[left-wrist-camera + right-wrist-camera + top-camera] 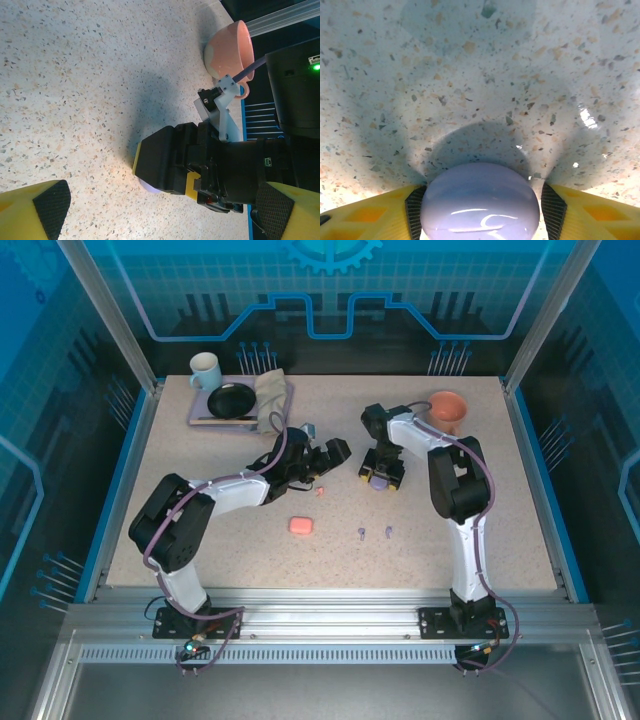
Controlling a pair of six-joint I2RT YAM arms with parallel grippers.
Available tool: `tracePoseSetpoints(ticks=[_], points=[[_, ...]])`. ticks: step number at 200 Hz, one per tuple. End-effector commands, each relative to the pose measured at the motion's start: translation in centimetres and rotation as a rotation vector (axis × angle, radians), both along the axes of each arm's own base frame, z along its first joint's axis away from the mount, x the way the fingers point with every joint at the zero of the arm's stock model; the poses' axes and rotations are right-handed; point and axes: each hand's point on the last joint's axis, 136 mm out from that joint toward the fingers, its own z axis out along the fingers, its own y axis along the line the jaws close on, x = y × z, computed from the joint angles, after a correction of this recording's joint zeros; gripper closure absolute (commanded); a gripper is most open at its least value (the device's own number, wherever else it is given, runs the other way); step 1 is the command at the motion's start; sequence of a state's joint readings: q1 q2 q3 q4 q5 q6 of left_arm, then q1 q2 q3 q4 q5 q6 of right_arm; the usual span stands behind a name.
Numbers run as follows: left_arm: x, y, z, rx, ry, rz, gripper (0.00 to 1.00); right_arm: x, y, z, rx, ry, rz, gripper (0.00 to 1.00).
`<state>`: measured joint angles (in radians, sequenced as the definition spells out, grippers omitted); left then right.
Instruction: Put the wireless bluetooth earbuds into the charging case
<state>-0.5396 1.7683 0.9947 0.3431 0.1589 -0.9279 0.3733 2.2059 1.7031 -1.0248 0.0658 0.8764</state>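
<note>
Barely started: can spot two lilac earbuds (361, 532) loose on the table (500, 540), a salmon earbud (320, 491) near the left end effector (328, 458), spread wide and empty. Hard to call the right end effector (383, 480) clamped on or merely flanking the lilac case (480, 205). Too small to judge the pink case (300, 525) open or shut.

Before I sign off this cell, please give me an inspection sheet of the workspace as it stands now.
Surface: speckled tabletop, no spills seen.
Job's things: lilac case between the right fingers; pink case, two lilac earbuds and one pink earbud lie loose.
Clutter: tray with mug, black dish, cloth; salmon cup.
Grippers: left gripper open, empty; right gripper straddles the lilac case, grip unclear.
Cables: lilac cable along each arm.
Surroundings: aluminium frame, blue panels.
</note>
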Motion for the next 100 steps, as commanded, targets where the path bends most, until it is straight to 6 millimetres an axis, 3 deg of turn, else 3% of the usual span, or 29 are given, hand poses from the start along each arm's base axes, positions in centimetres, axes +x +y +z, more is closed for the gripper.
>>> tracePoseSetpoints(ticks=[1,100], points=[[0.4,-0.7,0.9,-0.028,-0.017,-0.013,0.01,-1.4,-1.9,-1.5,-0.121,0.079,0.032,0.35],[0.3,-0.7,1.2,-0.024,-0.026,-0.015,0.01,-2.6,-1.2,-2.7,-0.095,0.113,0.02,0.37]])
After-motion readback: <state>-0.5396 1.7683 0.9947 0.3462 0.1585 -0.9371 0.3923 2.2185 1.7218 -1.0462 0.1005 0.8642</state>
